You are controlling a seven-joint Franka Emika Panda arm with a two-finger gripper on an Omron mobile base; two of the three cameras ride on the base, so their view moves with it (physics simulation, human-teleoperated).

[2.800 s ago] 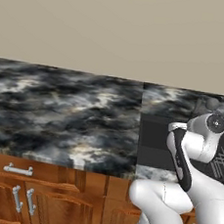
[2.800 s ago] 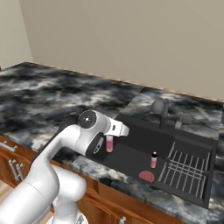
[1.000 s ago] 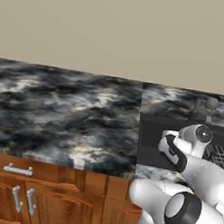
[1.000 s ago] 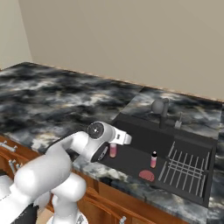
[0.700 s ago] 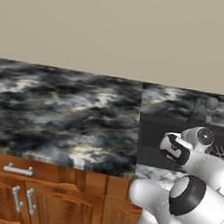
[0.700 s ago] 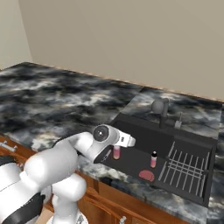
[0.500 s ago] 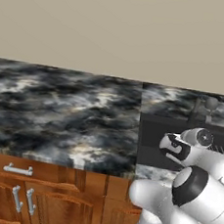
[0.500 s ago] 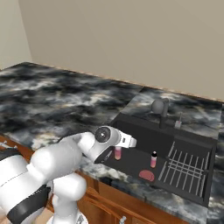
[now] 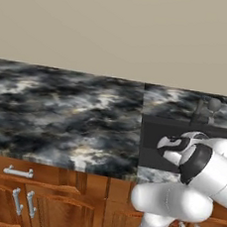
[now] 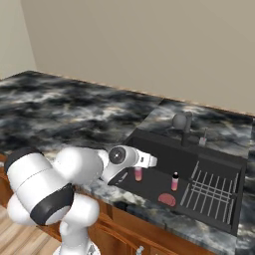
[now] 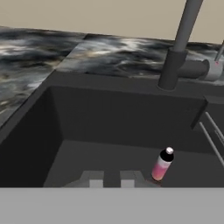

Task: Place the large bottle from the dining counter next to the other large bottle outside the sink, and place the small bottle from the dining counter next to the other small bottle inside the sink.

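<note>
My gripper (image 10: 138, 168) hangs low inside the black sink (image 10: 158, 154), near its left wall, shut on the small bottle (image 10: 138, 175), a tiny pink one that hangs under the hand. The other small bottle (image 10: 175, 182) stands upright on the sink floor a little to the right, apart from the held one. In the hand view my gripper (image 11: 111, 180) points along the sink floor, and the other small bottle (image 11: 162, 165), with its dark cap, stands just right of the fingertips (image 11: 128, 176). Both large bottles and the dining counter are out of view.
A metal grid rack (image 10: 209, 191) fills the sink's right half, and a reddish round thing (image 10: 167, 199) lies to the left of it. The grey faucet (image 10: 182, 125) rises behind the basin. Marbled counter (image 9: 60, 114) stretches to the left, above wooden cabinets (image 9: 35, 201).
The hand with the small bottle has crept right and slightly deeper into the sink, closer to the other small bottle. The arm's elbow has swung down toward the base.
</note>
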